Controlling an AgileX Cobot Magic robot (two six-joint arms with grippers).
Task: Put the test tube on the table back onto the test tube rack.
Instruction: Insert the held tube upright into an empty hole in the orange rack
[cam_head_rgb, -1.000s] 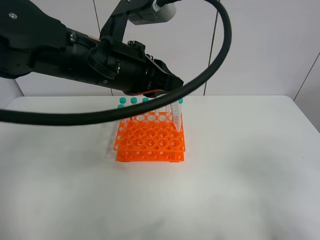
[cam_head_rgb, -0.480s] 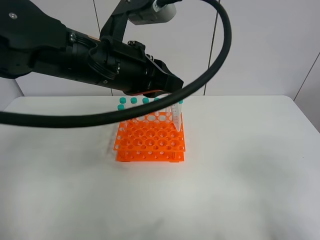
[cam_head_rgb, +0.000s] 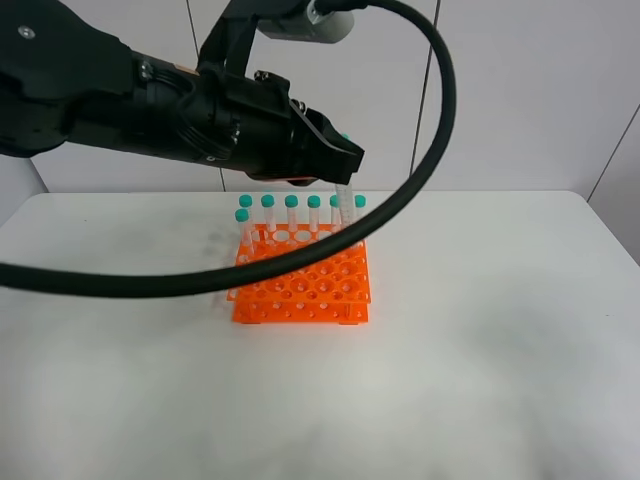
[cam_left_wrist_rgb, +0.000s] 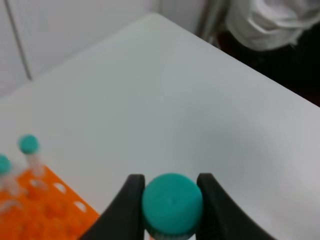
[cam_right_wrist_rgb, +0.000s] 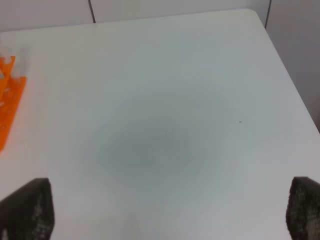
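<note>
Where the left end effector (cam_left_wrist_rgb: 170, 181) shows in its wrist view, its two black fingers (cam_left_wrist_rgb: 129, 205) are drawn narrow on the teal cap of the test tube (cam_left_wrist_rgb: 172, 204), one on each side and touching it. From the high camera the test tube hangs cap-up from that end effector, a little tilted, over the far right corner of the orange test tube rack (cam_head_rgb: 300, 288). Its lower end sits between two teal caps of the back row, and whether it is inside a hole cannot be told. Seven other tubes (cam_head_rgb: 291, 203) stand upright in the rack, six along the back row and one just in front of the leftmost. The rack rests on the white worktop (cam_head_rgb: 480, 330), toward its far edge. The left arm (cam_head_rgb: 150, 100) reaches in from the left above the rack, and a thick black cable (cam_head_rgb: 440, 110) loops round it. The right end effector (cam_right_wrist_rgb: 165, 212) stands wide, its fingers far apart, over the worktop and well apart from the rack
</note>
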